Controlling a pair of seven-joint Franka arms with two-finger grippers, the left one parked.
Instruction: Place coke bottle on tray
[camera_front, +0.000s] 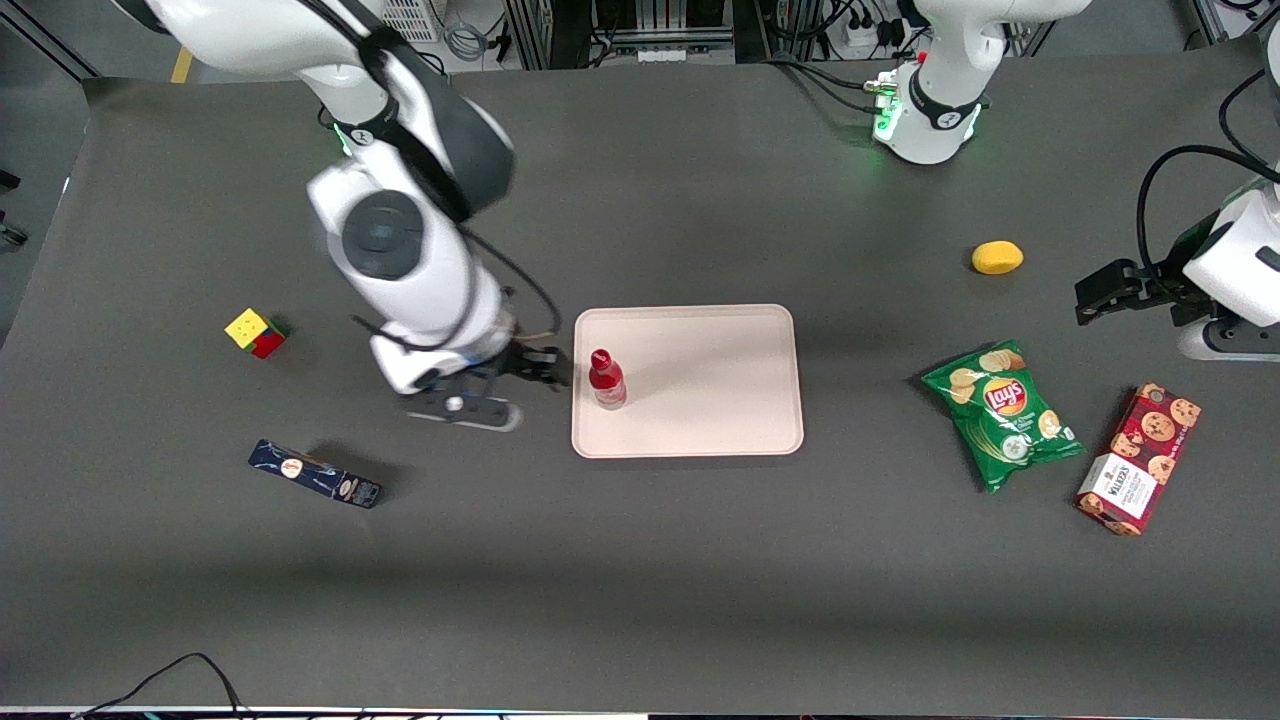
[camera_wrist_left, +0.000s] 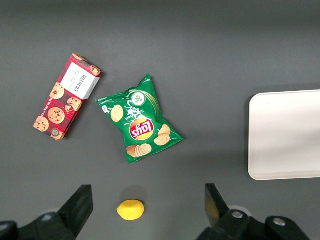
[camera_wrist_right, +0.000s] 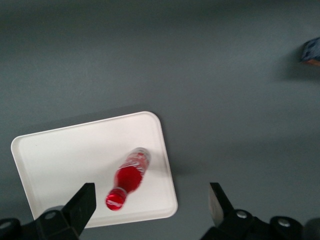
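The coke bottle (camera_front: 606, 380) is a small red bottle with a red cap. It stands upright on the pale pinkish tray (camera_front: 700, 380), close to the tray's edge toward the working arm's end. My right gripper (camera_front: 532, 372) hangs open and empty just outside that tray edge, beside the bottle and apart from it. The right wrist view shows the bottle (camera_wrist_right: 129, 177) on the tray (camera_wrist_right: 65, 155) from above, with the open gripper (camera_wrist_right: 151, 205) spread wide over the tray's corner and holding nothing.
A Rubik's cube (camera_front: 256, 332) and a dark blue box (camera_front: 315, 473) lie toward the working arm's end. A green chips bag (camera_front: 1003, 412), a cookie box (camera_front: 1140, 458) and a yellow lemon (camera_front: 997, 257) lie toward the parked arm's end.
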